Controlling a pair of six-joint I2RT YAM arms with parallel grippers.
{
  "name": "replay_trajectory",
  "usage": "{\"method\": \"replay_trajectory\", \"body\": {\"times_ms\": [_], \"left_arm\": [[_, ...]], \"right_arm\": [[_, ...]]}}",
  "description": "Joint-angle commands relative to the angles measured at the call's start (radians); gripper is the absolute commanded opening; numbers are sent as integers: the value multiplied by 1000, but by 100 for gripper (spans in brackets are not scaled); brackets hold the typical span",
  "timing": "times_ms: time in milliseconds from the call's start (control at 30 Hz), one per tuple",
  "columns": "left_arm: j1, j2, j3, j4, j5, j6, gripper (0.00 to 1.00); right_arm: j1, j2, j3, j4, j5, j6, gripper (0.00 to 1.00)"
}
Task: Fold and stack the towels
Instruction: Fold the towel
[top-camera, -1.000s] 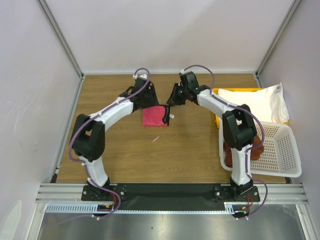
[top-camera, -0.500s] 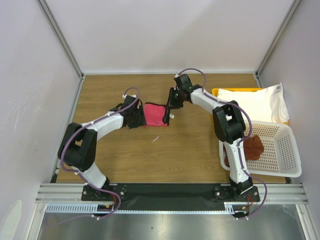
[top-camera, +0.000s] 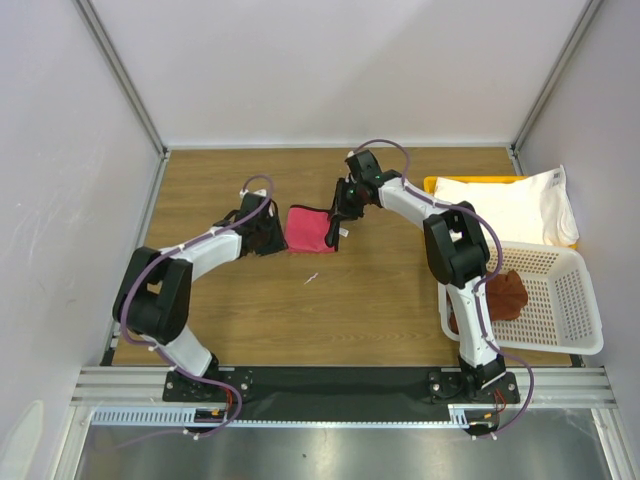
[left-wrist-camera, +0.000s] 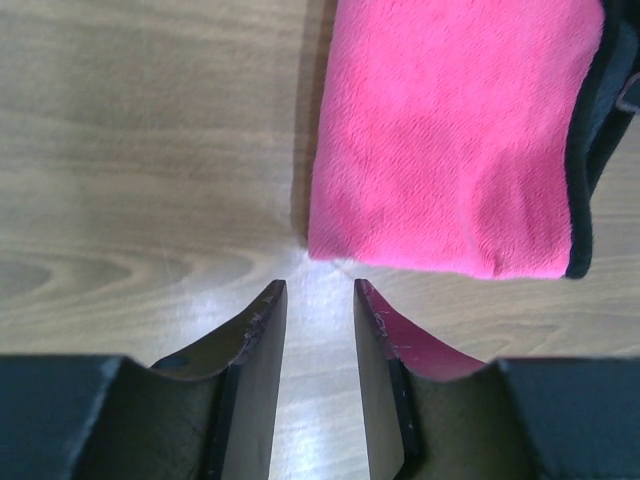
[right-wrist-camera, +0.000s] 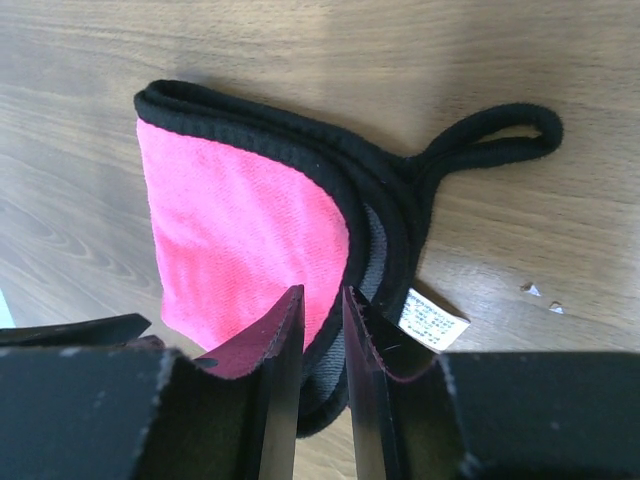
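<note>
A magenta-pink towel (top-camera: 308, 228) with black trim lies folded on the wooden table between my two grippers. My left gripper (top-camera: 272, 235) sits low at its left edge. In the left wrist view the pink towel (left-wrist-camera: 450, 140) lies just ahead of that gripper (left-wrist-camera: 317, 290), whose jaws stand narrowly open over bare wood. My right gripper (top-camera: 343, 212) is at the towel's right edge, its jaws (right-wrist-camera: 322, 292) slightly apart over the black hem (right-wrist-camera: 380, 200), beside a white tag (right-wrist-camera: 432, 320). A white towel (top-camera: 515, 205) lies at the right. A reddish-brown towel (top-camera: 505, 292) sits in the basket.
The yellow tray (top-camera: 432, 185) under the white towel stands at the right rear. The white perforated basket (top-camera: 575, 310) is at the front right, close to the right arm's base. A small scrap (top-camera: 311, 278) lies on the wood in front of the pink towel.
My left gripper came off the pink towel's top, swung down to its left side and narrowed its jaws. The right gripper moved down and its jaws parted a little.
</note>
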Motion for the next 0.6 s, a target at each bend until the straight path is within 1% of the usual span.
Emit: {"method": "replay_trajectory", "body": {"times_ms": [0, 133, 200, 267, 567], "left_arm": [[2, 22, 0, 82, -1, 29, 38], [1, 36, -5, 122, 3, 46, 37], [1, 49, 0, 114, -8, 57, 36], [1, 54, 6, 107, -45, 75, 36], [-7, 92, -20, 163, -19, 84, 33]], "right_arm": [[5, 1, 11, 8, -20, 29, 27], [5, -2, 9, 6, -17, 39, 27], [2, 3, 15, 0, -14, 45, 27], [-3, 9, 20, -12, -6, 60, 27], [-7, 27, 37, -26, -12, 80, 27]]}}
